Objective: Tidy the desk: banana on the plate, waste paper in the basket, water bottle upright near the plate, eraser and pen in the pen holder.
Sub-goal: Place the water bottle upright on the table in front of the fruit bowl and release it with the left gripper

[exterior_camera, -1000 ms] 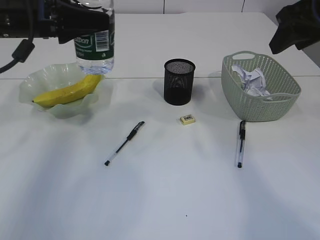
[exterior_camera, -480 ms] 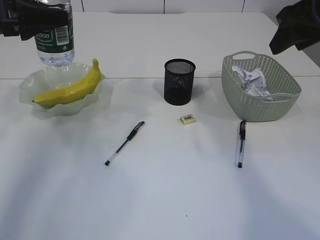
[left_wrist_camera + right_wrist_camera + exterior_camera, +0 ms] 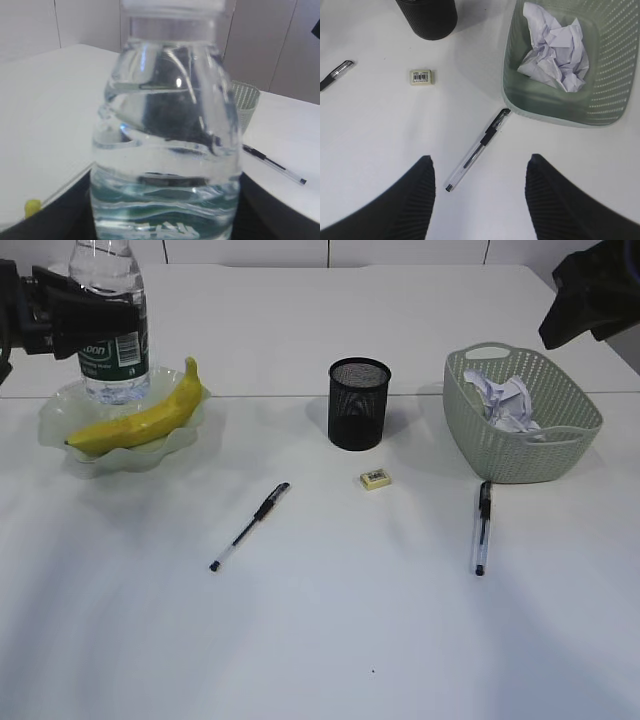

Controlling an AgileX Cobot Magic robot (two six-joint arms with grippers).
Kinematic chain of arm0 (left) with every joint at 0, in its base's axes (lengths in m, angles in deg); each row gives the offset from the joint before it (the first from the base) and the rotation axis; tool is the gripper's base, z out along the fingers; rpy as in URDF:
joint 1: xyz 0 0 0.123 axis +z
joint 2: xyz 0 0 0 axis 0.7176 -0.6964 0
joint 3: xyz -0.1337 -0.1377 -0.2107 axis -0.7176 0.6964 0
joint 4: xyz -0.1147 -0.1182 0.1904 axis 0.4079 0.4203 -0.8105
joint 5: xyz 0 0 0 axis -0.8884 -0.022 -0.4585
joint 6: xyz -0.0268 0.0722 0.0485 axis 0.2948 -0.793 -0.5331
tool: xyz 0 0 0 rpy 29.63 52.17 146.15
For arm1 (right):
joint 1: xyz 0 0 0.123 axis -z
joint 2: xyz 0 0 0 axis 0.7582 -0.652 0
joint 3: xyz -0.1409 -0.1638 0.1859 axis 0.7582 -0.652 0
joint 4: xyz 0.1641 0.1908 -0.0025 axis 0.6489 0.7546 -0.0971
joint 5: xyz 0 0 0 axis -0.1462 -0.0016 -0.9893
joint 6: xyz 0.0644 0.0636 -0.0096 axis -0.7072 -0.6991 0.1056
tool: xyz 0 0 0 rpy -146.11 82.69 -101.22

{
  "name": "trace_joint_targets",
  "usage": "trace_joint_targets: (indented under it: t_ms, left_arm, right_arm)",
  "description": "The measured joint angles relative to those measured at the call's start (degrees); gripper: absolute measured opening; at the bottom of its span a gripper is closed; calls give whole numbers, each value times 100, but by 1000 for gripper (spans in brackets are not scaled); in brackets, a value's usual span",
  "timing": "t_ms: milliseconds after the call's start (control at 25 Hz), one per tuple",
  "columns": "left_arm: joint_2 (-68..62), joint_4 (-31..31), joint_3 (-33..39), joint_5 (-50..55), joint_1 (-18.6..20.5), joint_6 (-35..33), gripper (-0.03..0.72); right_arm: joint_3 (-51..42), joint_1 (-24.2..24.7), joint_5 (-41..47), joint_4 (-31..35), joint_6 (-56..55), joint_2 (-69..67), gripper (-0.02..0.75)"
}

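Your left claw [image 3: 62, 312] is clamped on the bottle [image 3: 110, 325], which stands upright between the fingers. Its green label reads only as "...oon" plus a barcode. The bottle's base is in the air above the plate [image 3: 60, 405], clear of the table. The left wrist view is filled by clear plastic and a white cap.

The banana [image 3: 140, 420] lies on the plate, just below and to the right of that claw.

Your right claw [image 3: 480, 200] hangs with its fingers spread wide and nothing between them. Directly ahead of it lies a pen [image 3: 479, 148], cap end touching the basket [image 3: 600, 107]. Crumpled paper [image 3: 554, 47] sits inside the basket, ahead and to the right. The eraser [image 3: 421, 76], bearing a barcode sticker, lies ahead to the left, with the holder [image 3: 427, 17] beyond it. A second pen [image 3: 250, 525] lies further left, well apart from both claws.
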State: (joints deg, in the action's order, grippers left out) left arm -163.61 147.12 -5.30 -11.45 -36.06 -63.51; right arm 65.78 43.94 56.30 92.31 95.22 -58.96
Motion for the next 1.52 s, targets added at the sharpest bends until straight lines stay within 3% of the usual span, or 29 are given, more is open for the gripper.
trace_joint_targets:
  t_ms: [320, 880, 1520]
  left_arm:
    - [-425, 62, 38, -111, 90, -239, 442]
    - [-770, 414, 989, -172, 90, -1622, 441]
    - [-1587, 513, 1025, -252, 90, -2108, 434]
  right_arm:
    - [0, 0, 10, 0, 0, 0, 430]
    - [0, 0, -33, 0, 0, -76, 430]
    - [0, 0, -87, 22, 0, -338, 430]
